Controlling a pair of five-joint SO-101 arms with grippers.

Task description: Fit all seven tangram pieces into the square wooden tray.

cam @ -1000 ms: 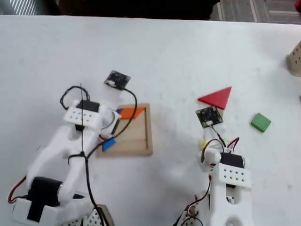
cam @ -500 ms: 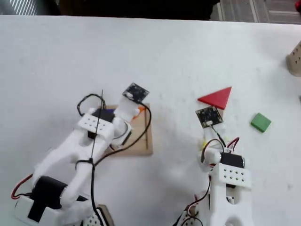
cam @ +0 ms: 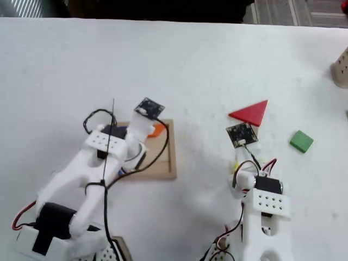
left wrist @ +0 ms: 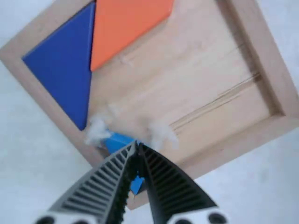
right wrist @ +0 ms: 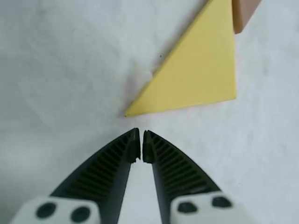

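Tray (cam: 173, 155) sits centre-left on table (cam: 206, 60). Inside it, big triangle (left wrist: 60, 70) & parallelogram (left wrist: 126, 23) lie edge to edge, tucked into one corner. Small piece (left wrist: 117, 141) is at the rim by big triangle's tip, under left gripper's closed tips. Off to the right, well apart: lone triangle (cam: 251, 113), w/ square piece (cam: 301, 141) further right. Right gripper (right wrist: 141, 145) is just beside third triangle (right wrist: 196, 74), not touching.

Bright, even light washes the white table (cam: 190, 60) almost to glare in the high view, leaving faint soft shadows under the left arm (cam: 81, 168), the right arm (cam: 266, 212) and inside the wooden tray (cam: 169, 157) rim, with darkness beyond at 12 o'clock.
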